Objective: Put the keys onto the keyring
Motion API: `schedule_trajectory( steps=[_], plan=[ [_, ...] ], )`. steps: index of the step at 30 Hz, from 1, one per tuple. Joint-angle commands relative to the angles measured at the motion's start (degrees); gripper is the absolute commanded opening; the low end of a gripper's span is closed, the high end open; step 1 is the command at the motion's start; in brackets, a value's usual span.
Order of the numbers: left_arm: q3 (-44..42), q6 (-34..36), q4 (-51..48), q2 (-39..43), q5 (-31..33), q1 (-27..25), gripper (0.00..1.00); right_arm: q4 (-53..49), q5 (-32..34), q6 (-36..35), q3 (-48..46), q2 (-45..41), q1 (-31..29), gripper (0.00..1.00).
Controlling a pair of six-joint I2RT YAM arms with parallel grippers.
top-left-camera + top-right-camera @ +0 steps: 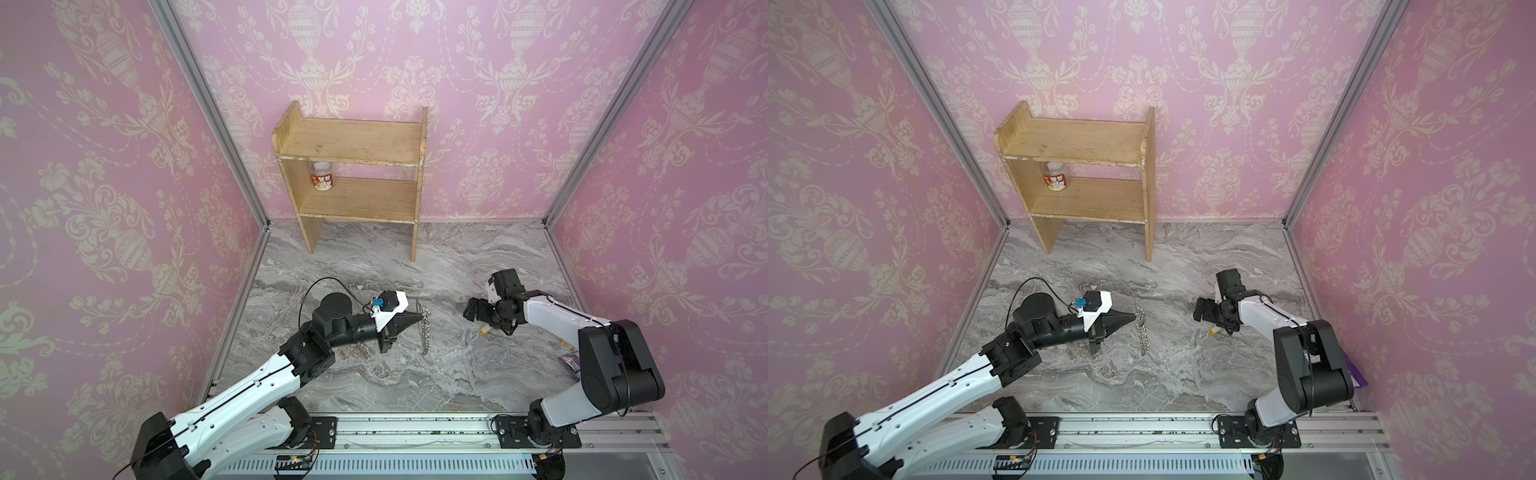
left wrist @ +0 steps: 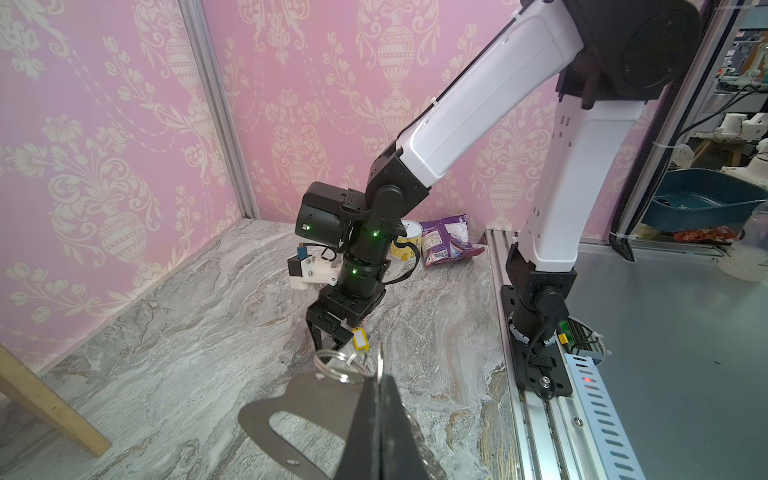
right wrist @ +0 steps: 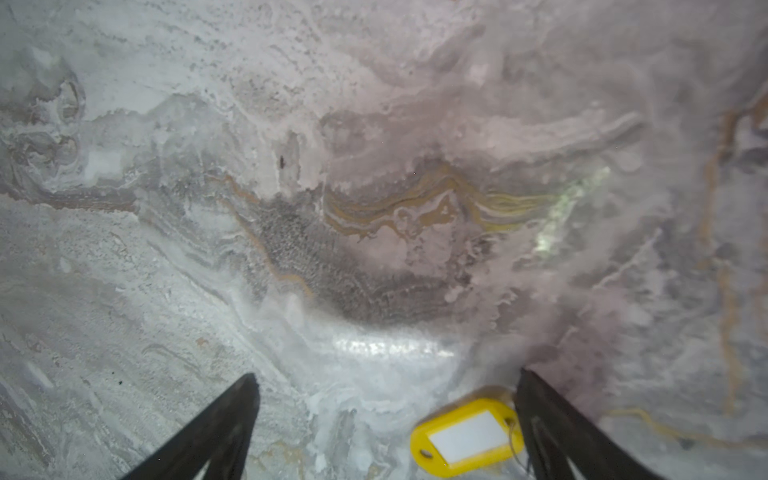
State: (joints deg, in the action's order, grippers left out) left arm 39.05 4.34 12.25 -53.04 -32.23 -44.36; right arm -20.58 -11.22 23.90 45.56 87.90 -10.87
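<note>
Two pincers showed: left pincer was clamped shut on the keyring; right pincer gaped wide, empty, the tag lying between its fingers, just beside one.

A grey, stone-look table is seen up close, and parts of it are blurred. Brown and yellow wavy lines are seen in it. The two black fingers of the right gripper are spread wide apart. A yellow key tag is laid flat on the table between them — just beside one finger, far from the other. A white label is set in its middle, and a small hole is seen at one end.
</note>
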Motion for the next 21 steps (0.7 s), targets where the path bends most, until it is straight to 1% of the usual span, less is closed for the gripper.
schedule_trajectory(
  steps=[1,6,10,12,15,18,21],
  plan=[
    [-0.28,-1.08,1.55,0.48,0.31,0.48,0.0,-3.56,-4.23,1.83,-0.84,3.38,-2.94,0.96],
    [-0.38,-1.09,1.47,0.57,0.49,0.46,0.0,-4.88,-4.15,1.7,1.78,3.25,-5.38,0.96],
    [0.06,-0.87,0.56,1.09,0.76,0.52,0.0,-10.97,2.04,-3.06,5.97,-0.94,-5.09,0.99],
    [-0.01,-0.82,0.41,1.35,0.88,0.5,0.0,-12.99,3.68,-5.08,7.03,-1.5,-3.79,1.0],
    [-0.28,-0.89,0.68,1.36,0.67,0.5,0.0,-12.42,1.16,-6.45,6.37,-1.39,-0.19,1.0],
    [-0.36,-1.0,1.02,1.45,0.76,0.51,0.0,-12.2,1.78,-7.35,6.05,-0.39,1.52,1.0],
    [-0.22,-0.93,0.89,1.76,0.85,0.55,0.0,-11.02,0.95,-6.93,4.86,0.99,2.93,1.0]
  ],
)
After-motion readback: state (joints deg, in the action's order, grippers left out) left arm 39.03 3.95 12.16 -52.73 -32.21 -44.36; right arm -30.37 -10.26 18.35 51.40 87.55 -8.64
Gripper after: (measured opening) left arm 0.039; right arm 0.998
